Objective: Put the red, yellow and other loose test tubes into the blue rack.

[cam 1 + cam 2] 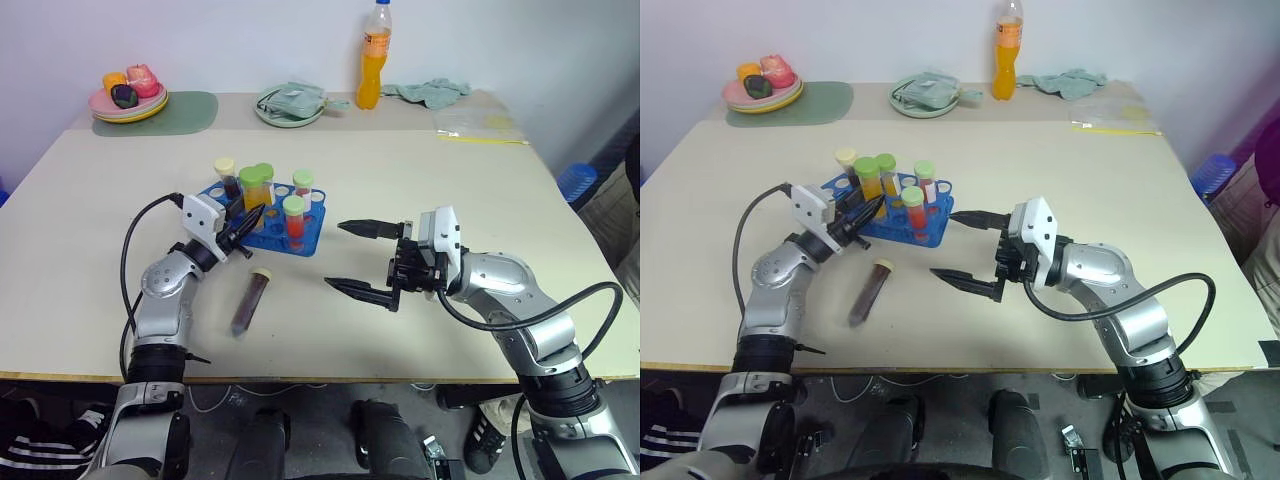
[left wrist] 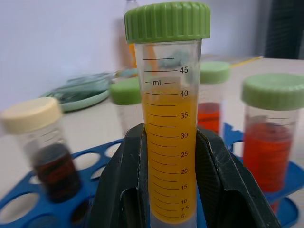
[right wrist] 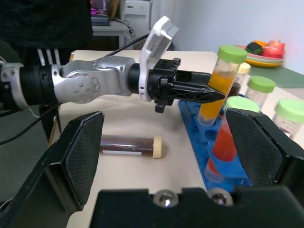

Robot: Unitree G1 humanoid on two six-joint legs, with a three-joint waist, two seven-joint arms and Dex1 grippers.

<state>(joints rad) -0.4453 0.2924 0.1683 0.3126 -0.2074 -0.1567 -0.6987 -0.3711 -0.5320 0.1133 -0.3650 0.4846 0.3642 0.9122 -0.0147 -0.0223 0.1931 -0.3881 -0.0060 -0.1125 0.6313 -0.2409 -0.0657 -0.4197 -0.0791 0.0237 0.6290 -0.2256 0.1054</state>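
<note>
Right gripper point(image 1: 352, 258): you're holding it wide open, empty.
Left gripper point(image 3: 216, 94): you're clamping the yellow tube point(image 2: 169, 133) over the rack point(image 1: 300, 237).
Purple tube point(image 1: 250, 301): lying loose, nearer you.

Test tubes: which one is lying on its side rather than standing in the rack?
The dark purple-brown tube with the cream cap, flat on the table in front of the blue rack. The others stand upright in rack holes, except the yellow one in the left gripper.
</note>
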